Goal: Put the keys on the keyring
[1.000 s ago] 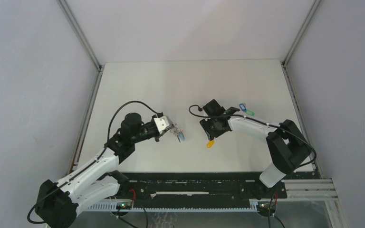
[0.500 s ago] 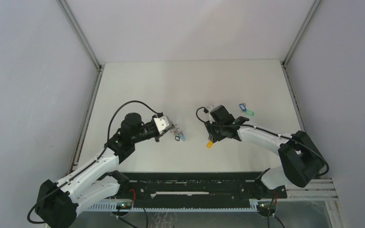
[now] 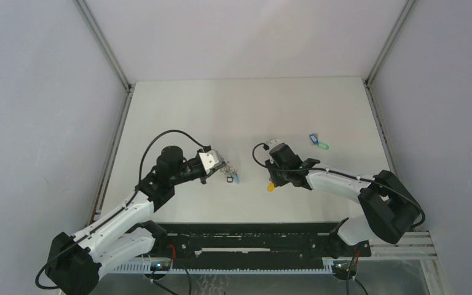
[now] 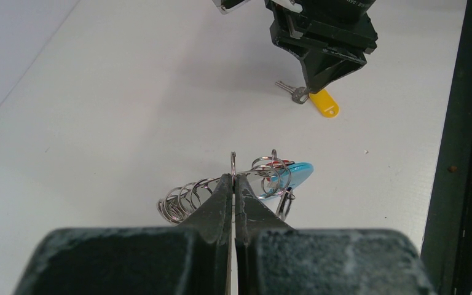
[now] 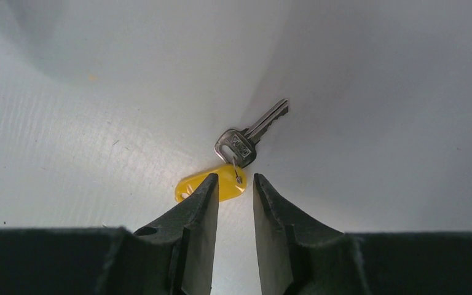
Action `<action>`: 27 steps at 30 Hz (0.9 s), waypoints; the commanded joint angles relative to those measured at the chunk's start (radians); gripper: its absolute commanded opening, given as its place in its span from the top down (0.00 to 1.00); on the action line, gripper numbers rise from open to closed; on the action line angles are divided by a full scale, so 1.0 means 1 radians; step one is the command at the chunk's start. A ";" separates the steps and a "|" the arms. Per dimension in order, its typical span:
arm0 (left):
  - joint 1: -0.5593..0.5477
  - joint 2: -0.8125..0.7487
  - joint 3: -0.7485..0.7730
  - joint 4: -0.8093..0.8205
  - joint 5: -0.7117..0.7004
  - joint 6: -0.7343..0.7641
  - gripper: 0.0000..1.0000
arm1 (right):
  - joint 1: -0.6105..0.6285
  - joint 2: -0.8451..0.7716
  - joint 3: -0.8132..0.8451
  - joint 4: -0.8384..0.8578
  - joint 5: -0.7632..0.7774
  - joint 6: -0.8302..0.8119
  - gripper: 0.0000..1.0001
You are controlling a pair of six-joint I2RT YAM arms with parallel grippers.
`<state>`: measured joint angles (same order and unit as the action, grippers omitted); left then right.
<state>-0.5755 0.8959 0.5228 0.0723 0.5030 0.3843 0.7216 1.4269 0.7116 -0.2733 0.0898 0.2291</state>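
My right gripper (image 5: pixel 232 178) sits with its dark, matte fingers a narrow slot apart and clamped on nothing. In the wrist view the yellow key tag (image 5: pixel 190 184) lies flat on the table (image 3: pixel 221 110) right under the tips, with its ring end in the slot. The tag and its silvery metal key (image 5: pixel 249 138) share one long axis, from about 8 o'clock at the glossy plastic end to 2 o'clock at the toothed blade. I judge that closing here would pinch across the tag's ring end. The right arm is plainly the nearer one. My left gripper (image 4: pixel 234 178) is clenched on a thin wire loop of the keyring (image 4: pixel 264 178) — a springy coil of steel rings with a smooth cyan piece (image 4: pixel 295 175). From overhead the bundle lies at 9 o'clock from the yellow tag, well apart. The blue tag (image 3: pixel 314 139) and green tag (image 3: pixel 323 146) lie together at 1 o'clock — untouched.
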 commanded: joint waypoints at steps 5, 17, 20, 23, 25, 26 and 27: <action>0.004 -0.008 0.002 0.054 0.023 -0.014 1.00 | 0.010 0.007 0.002 0.065 0.036 0.021 0.79; 0.004 -0.002 0.007 0.055 0.028 -0.013 1.00 | 0.010 0.029 0.004 0.048 0.020 0.023 0.81; 0.004 0.000 0.008 0.054 0.029 -0.012 1.00 | 0.010 0.032 0.002 0.045 0.020 0.023 0.82; 0.004 0.002 0.008 0.054 0.031 -0.012 1.00 | 0.010 0.035 0.004 0.041 0.016 0.021 0.84; 0.004 0.003 0.009 0.054 0.031 -0.012 1.00 | 0.010 0.039 0.007 0.037 0.015 0.021 0.85; 0.005 0.003 0.009 0.054 0.032 -0.013 1.00 | 0.010 0.040 0.008 0.034 0.016 0.021 0.85; 0.004 0.003 0.009 0.054 0.032 -0.013 1.00 | 0.010 0.040 0.009 0.033 0.016 0.021 0.86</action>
<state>-0.5755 0.8997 0.5228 0.0734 0.5095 0.3840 0.7269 1.4628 0.7116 -0.2493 0.1032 0.2321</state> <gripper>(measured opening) 0.008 0.149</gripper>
